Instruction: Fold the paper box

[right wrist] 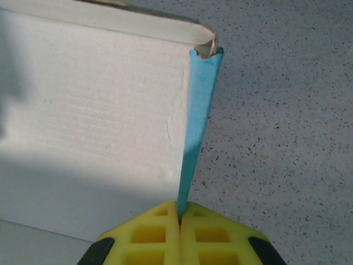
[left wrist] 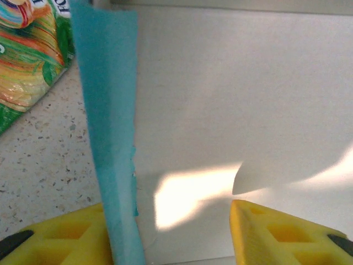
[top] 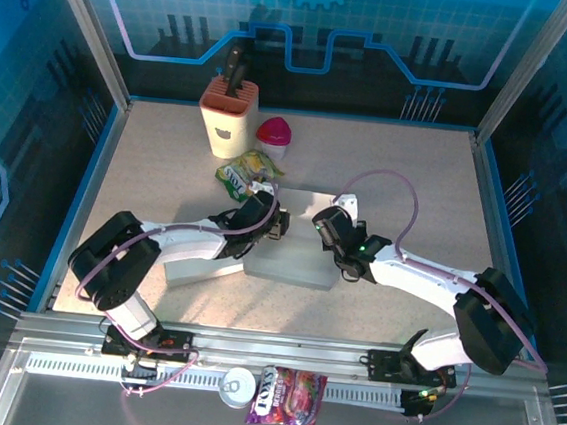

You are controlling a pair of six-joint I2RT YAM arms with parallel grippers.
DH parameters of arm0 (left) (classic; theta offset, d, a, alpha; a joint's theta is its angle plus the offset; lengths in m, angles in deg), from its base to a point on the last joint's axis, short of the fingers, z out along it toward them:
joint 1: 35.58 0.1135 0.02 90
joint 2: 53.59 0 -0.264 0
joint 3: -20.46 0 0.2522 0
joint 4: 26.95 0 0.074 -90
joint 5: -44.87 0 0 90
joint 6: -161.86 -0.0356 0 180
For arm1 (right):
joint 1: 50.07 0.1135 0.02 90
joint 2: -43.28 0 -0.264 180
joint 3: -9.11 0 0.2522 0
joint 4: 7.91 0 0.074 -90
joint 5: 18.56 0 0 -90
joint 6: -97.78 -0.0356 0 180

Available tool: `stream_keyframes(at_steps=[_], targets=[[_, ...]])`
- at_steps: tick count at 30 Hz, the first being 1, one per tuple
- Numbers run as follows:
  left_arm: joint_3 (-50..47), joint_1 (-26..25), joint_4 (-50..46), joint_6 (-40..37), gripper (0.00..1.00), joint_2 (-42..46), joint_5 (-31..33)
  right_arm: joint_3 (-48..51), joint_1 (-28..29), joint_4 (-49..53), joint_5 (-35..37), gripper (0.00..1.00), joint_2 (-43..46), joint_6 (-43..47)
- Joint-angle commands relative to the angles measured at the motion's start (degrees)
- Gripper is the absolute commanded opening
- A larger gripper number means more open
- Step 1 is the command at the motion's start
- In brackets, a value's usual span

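Observation:
The paper box (top: 292, 259) lies flat and white in the middle of the table, with one arm at its left side and one at its right. My left gripper (top: 278, 223) is open. In the left wrist view its yellow fingers (left wrist: 60, 234) stand wide apart over the white panel (left wrist: 231, 99). A raised blue flap (left wrist: 107, 110) leans against the inner side of the left finger. My right gripper (top: 324, 227) is shut. In the right wrist view its pads (right wrist: 179, 208) pinch the thin blue flap (right wrist: 198, 110) at the corner of the white panel (right wrist: 94, 110).
A knife block (top: 227, 117), a pink-lidded cup (top: 275, 135) and a green snack packet (top: 244, 175) stand just behind the box. That packet (left wrist: 27, 49) also shows left of the flap. A can (top: 239, 386) and a candy bag (top: 287, 398) lie on the front rail.

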Motion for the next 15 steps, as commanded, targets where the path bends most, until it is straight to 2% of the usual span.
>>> stream_keyframes(at_steps=[1, 6, 15], targets=[[2.2, 0.3, -1.5, -1.0, 0.53, 2.1, -6.4, -2.4, 0.0, 1.3, -2.6, 0.00, -1.4, -2.0], [1.8, 1.0, -2.9, -1.2, 0.57, 3.2, -7.3, -3.6, -1.1, 3.9, -3.6, 0.00, -2.3, -4.1], [2.7, 1.0, -5.8, -2.3, 0.73, 5.8, -9.4, -4.9, -2.3, 6.9, -4.6, 0.00, -3.8, -7.4]])
